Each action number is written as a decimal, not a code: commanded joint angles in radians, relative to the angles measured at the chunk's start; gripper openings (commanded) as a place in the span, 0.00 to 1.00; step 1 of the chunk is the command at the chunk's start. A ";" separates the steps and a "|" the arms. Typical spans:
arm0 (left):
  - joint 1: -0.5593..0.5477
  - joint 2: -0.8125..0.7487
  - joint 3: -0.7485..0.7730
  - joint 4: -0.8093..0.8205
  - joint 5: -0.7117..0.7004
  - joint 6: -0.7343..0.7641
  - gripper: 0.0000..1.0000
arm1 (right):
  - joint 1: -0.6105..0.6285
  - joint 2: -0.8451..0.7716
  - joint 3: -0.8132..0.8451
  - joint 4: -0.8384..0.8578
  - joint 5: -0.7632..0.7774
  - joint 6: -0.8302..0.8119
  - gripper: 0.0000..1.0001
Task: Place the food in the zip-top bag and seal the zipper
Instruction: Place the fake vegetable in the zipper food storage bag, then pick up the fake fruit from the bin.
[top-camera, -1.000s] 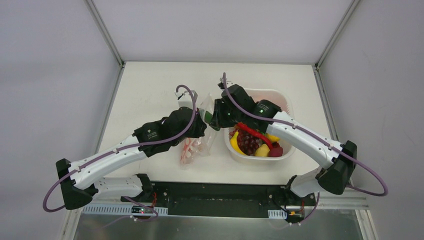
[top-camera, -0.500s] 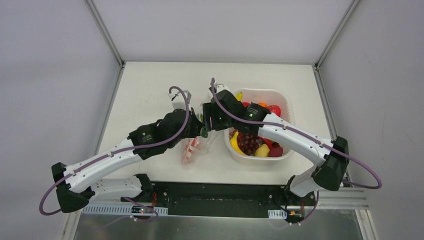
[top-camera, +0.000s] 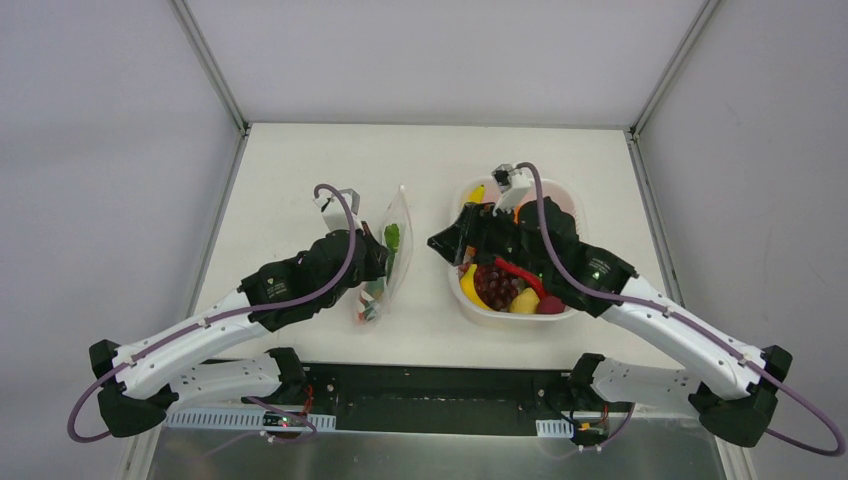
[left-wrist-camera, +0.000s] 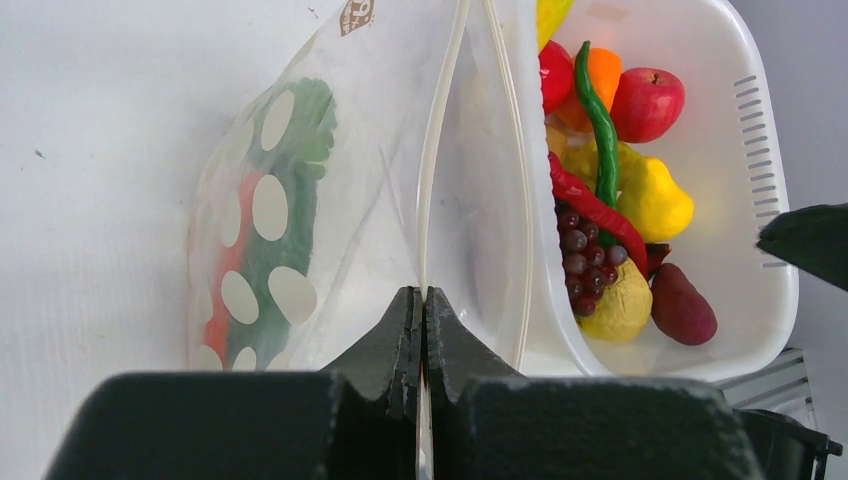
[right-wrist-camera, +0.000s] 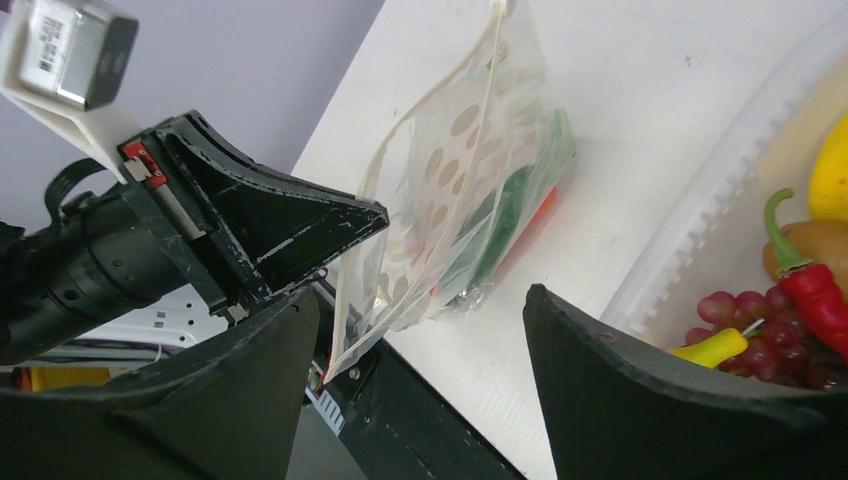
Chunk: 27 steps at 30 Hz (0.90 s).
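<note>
My left hand (left-wrist-camera: 421, 300): pinched shut on the zipper (left-wrist-camera: 436, 150); zip-top bag (left-wrist-camera: 300, 230) lies left of the surface's (top-camera: 290, 170) centre.
My right hand (right-wrist-camera: 418, 298): open, empty.
Done: some food (left-wrist-camera: 300, 130) bagged.
Remaining: basket (left-wrist-camera: 745, 210) food; sealing.

The worktop (top-camera: 300, 180) is a pale cream, matte slab, closed in by light grey panels (top-camera: 120, 150) on its left, far and right sides. Two things rest on it. Left of centre is the zip-top bag (top-camera: 385, 262), clear with white dots. Its lower side lies on the surface and its long axis runs from near to far. Green and red food (left-wrist-camera: 262, 262) shows through it. To its right, across a strip of bare worktop, sits a white slotted basket (top-camera: 565, 205).
</note>
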 joint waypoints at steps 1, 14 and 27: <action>0.008 -0.018 -0.007 -0.008 -0.029 -0.021 0.00 | -0.012 -0.072 -0.053 0.056 0.134 -0.037 0.78; 0.008 0.000 0.008 -0.016 0.003 -0.004 0.00 | -0.364 -0.045 -0.193 -0.057 0.161 -0.033 0.73; 0.007 0.010 0.022 -0.028 0.015 0.014 0.00 | -0.577 0.062 -0.227 0.015 -0.102 -0.025 0.64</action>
